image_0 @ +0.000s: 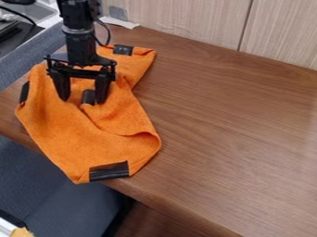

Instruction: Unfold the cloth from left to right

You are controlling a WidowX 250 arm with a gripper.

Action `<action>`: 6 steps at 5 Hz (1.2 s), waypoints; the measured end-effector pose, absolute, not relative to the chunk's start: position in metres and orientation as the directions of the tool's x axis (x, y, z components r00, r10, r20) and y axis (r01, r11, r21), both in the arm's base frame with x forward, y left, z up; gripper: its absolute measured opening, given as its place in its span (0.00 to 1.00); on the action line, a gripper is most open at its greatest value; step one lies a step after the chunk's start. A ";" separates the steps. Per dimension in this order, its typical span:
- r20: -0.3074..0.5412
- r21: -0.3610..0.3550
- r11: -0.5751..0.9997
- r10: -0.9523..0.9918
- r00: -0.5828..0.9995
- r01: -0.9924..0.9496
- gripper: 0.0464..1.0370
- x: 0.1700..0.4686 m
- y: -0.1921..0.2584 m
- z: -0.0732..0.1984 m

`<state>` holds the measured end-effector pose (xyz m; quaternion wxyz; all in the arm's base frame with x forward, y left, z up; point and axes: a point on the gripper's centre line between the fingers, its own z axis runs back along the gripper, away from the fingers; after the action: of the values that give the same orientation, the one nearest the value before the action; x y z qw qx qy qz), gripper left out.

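1. Nearest us, the cloth (68, 143) lies at the bench's (229, 129) near edge, its end patch (109, 171) towards 6 o'clock.
2. Its loose fold (146, 137) bulges at 4 o'clock; the long axis runs roughly 12 to 6.
3. Farther up, the fingers (101, 89) stand apart over the cloth, astride the middle patch (88, 97); we can't tell whether they touch it. That straddle matters most: we'd probably close there, then draw the layer towards 3 o'clock, across the long axis.
4. Farthest, the top patch (123, 49) sits at 1 o'clock.
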<state>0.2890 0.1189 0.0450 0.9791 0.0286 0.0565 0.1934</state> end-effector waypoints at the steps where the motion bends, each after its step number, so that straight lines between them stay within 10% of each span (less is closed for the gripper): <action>1: -0.108 0.082 0.924 0.382 0.918 -0.374 0.65 0.290 0.117 0.040; 3: -0.103 0.083 0.923 0.384 0.918 -0.376 0.13 0.290 0.117 0.041; 6: -0.030 0.034 0.909 0.417 0.909 -0.416 0.02 0.304 0.104 0.088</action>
<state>0.3042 0.1039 0.0878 0.9768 0.0132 0.0182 0.2130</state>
